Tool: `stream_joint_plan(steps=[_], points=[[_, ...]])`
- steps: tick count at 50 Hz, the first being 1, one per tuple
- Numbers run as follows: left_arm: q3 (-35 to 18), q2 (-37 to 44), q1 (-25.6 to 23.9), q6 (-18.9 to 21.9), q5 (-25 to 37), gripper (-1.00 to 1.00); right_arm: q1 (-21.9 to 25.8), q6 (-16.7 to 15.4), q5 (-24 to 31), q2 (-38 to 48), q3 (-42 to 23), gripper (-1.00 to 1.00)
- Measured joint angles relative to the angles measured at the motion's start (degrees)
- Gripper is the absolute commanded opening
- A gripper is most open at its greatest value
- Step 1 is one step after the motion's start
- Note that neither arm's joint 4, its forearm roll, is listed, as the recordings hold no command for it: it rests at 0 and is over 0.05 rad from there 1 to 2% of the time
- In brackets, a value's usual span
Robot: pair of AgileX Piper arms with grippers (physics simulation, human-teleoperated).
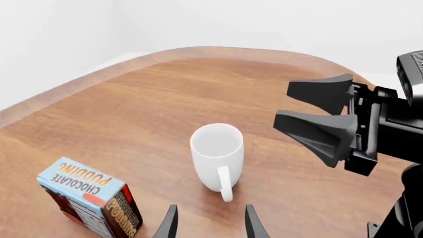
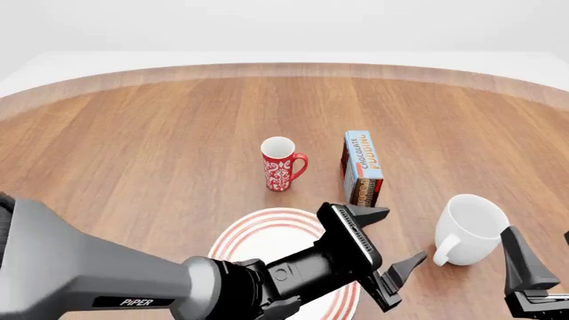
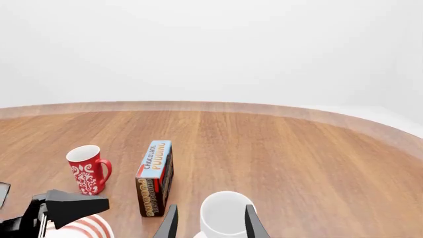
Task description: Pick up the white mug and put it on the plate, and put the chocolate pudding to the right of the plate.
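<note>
"PIPER" is being shown on the left arm (image 2: 133, 287), which is covering part of the plate (image 2: 266, 230). The white mug (image 2: 470, 228) is standing at the plate's 3 o'clock, clear of the released right end effector's (image 3: 209, 223) fingers. "CHOCOLATE PUDDING" is being displayed on the chocolate pudding (image 2: 362, 167). The left end effector (image 2: 391, 257) is being held released.

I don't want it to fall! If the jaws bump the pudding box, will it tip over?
Probably, if bumped on a broad side. The chocolate pudding stands on a narrow edge, tall and thin, so a sideways nudge could topple it. It looks like stiff cardboard, likely light, so it may slide on the smooth wooden table instead of resisting.
</note>
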Motion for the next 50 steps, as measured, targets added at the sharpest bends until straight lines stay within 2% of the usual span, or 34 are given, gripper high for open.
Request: stream_joint_plan(steps=[50], points=[[-10.7,8.1,-1.1,-0.4,5.3,1.00,0.0,0.7,-0.5,0.4,0.1,1.00]])
